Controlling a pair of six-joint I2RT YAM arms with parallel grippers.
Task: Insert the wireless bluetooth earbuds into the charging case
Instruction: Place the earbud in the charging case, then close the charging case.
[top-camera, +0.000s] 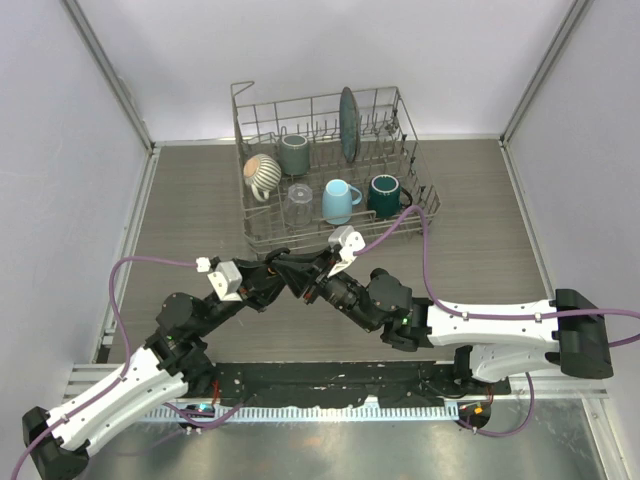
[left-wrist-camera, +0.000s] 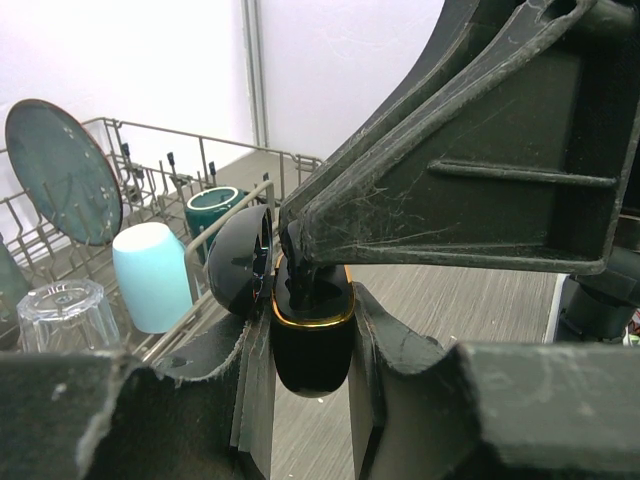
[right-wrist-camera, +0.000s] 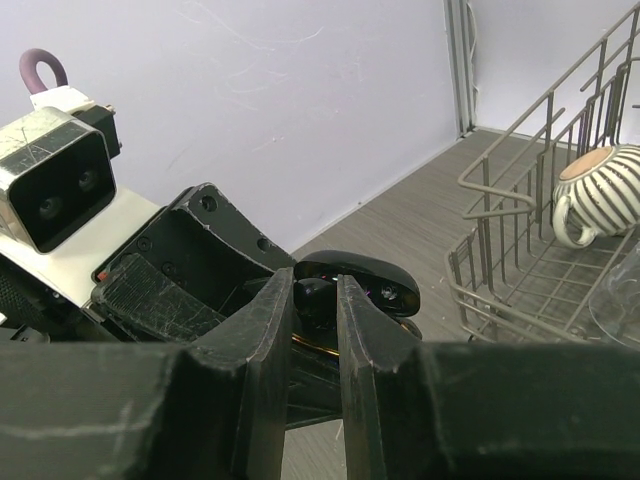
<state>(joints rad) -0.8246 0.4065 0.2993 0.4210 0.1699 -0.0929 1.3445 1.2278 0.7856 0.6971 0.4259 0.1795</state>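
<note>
Now left hand (left-wrist-camera: 310, 395) tight on open charging case (left-wrist-camera: 312, 345) — right hand (right-wrist-camera: 315, 312) narrow, around an earbud (right-wrist-camera: 316, 292)

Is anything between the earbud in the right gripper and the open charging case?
Nothing visible. The left gripper holds the charging case with its lid swung open, and the right gripper has the earbud right at the case's open top.
</note>
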